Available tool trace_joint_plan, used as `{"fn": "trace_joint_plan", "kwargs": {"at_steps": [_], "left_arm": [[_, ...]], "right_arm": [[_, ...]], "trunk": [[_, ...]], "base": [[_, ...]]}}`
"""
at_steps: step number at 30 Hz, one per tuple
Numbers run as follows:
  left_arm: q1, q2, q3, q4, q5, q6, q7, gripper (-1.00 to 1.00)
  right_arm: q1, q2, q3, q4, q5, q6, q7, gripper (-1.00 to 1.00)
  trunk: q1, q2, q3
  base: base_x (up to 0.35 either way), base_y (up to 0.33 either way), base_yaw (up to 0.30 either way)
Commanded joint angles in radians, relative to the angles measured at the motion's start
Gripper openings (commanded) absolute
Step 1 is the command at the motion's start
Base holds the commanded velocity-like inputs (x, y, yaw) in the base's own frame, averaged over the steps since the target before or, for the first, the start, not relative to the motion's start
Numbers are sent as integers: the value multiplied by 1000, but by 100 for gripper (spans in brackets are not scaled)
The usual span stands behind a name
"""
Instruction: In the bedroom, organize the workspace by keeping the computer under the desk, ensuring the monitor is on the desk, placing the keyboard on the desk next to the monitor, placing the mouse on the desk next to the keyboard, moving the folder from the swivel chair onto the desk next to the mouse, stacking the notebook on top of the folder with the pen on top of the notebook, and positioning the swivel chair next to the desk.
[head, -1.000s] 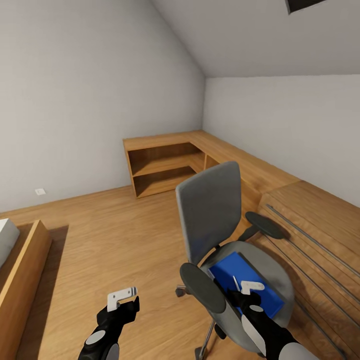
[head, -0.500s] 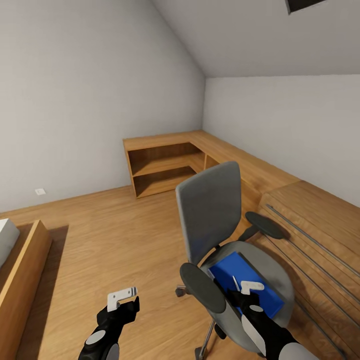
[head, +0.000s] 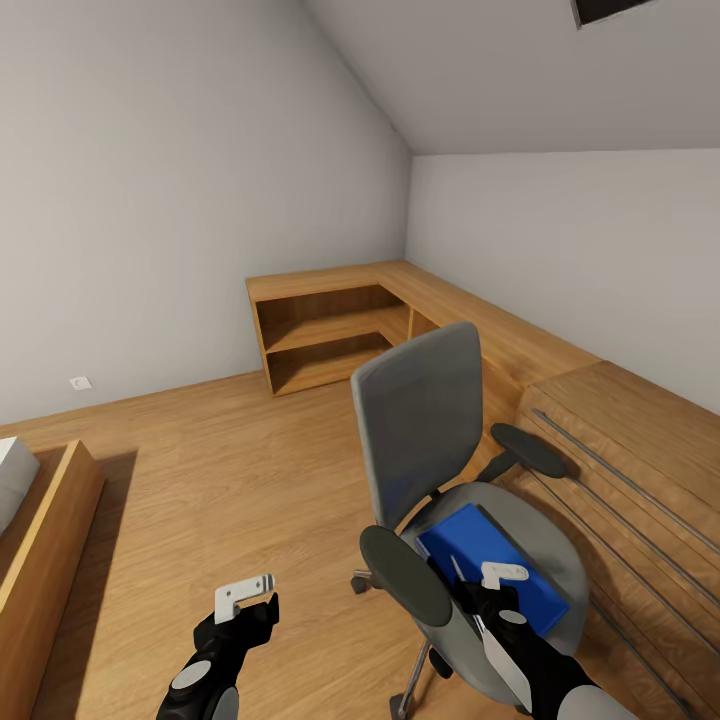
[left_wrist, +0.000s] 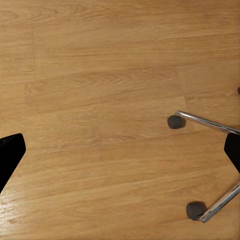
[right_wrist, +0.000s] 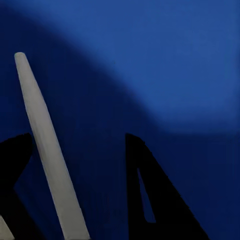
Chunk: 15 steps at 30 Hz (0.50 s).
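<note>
Even, soft, sharp render; dark shadow over the folder (right_wrist: 165, 65).

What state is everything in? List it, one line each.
swivel chair: upright, with the folder on its seat.
folder: lying flat, closed.
pen: between the right pincer's fingers, over the folder; grip unclear.
right pincer: around the pen, closure unclear.
left pincer: open, holding nothing, above the floor.
chest: drawers shut.
</note>
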Motion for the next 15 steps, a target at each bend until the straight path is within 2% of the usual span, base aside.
{"fn": "trace_joint_plan", "kwargs": {"at_steps": [1, 15], "left_arm": [[0, 0, -1, -1, 11, 2, 9, 100], [0, 0, -1, -1, 11, 3, 9, 100]], "right_arm": [[0, -1, 8, 0, -13, 0, -8, -100], [0, -5, 8, -6, -14, 38, -1, -100]], "trunk": [[0, 0, -1], [0, 0, -1]], "base": [[0, 0, 0], [0, 0, 0]]}}
